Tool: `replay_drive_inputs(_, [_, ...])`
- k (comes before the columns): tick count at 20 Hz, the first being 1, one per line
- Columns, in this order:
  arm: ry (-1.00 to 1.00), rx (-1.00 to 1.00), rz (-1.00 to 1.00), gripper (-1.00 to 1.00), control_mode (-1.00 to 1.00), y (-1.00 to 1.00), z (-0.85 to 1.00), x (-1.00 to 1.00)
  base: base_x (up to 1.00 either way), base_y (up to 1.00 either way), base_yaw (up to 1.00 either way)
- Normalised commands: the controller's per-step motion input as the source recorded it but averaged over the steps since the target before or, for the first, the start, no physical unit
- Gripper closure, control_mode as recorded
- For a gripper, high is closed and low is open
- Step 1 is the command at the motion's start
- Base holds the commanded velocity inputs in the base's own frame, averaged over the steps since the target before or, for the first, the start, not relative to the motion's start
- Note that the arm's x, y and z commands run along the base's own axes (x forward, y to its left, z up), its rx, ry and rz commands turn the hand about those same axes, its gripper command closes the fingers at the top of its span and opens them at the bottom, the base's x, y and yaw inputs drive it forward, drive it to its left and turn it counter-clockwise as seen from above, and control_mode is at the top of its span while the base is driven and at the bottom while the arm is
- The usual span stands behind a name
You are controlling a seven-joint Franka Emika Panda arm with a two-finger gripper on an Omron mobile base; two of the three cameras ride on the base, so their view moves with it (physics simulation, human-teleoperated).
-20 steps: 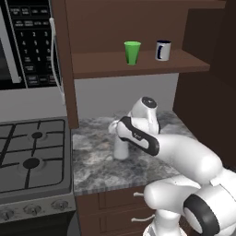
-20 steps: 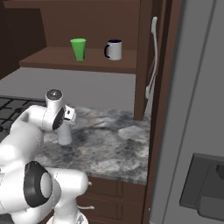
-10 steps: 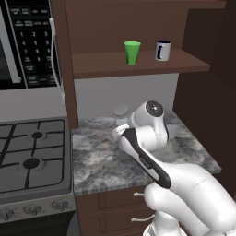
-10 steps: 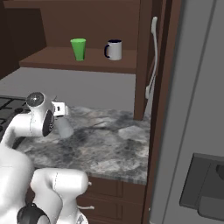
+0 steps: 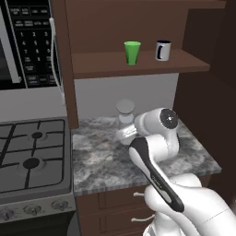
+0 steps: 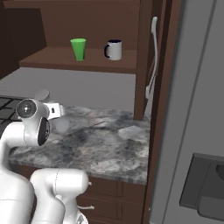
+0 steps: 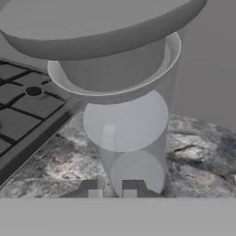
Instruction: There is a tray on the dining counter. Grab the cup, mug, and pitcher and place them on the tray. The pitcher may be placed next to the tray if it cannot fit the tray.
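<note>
My gripper (image 7: 112, 189) is shut on the pitcher (image 7: 126, 124), low on its pale grey-white body, with the flared top looming over the hand view. The same pitcher (image 5: 125, 115) stands over the small marbled worktop (image 5: 101, 159), in front of my wrist; its body also shows beside my hand (image 6: 62, 125). On the wooden shelf (image 5: 138, 64) above, the green cup (image 5: 132, 52) (image 6: 78, 48) is left of the white mug (image 5: 163, 50) (image 6: 114, 49) with its dark handle. The tray and the dining counter are out of view.
A gas stove (image 5: 32, 152) adjoins the worktop on the left, under a microwave (image 5: 23, 41). A dark cabinet wall (image 5: 207, 92) closes the right side. A grey fridge (image 6: 197, 109) stands further right, past a brown cabinet door with a long handle (image 6: 153, 57). Drawers sit under the worktop.
The arm has folded back towards the base and its wrist has turned. The pitcher has gone with the hand and now sits a little higher over the worktop. Cup and mug have not moved.
</note>
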Motion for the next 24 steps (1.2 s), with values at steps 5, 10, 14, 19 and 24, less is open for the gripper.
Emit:
replay_drive_inputs(5, [-0.03,0.02,0.00,1.00,-1.00,0.00,0.72,-0.27,0.00,0.00,0.00])
replay_drive_inputs(10, [0.00,0.00,0.00,1.00,-1.00,-0.01,0.26,-0.50,0.00,0.00,0.00])
replay_drive_inputs(14, [0.07,0.02,-0.03,1.00,-1.00,-0.01,0.12,-0.74,0.00,0.00,0.00])
replay_drive_inputs(19, [0.04,0.03,0.00,1.00,-1.00,-0.01,0.17,-0.64,0.00,0.00,0.00])
replay_drive_inputs(24, [0.01,0.03,0.00,1.00,-1.00,-0.06,0.12,-0.54,0.00,0.00,0.00])
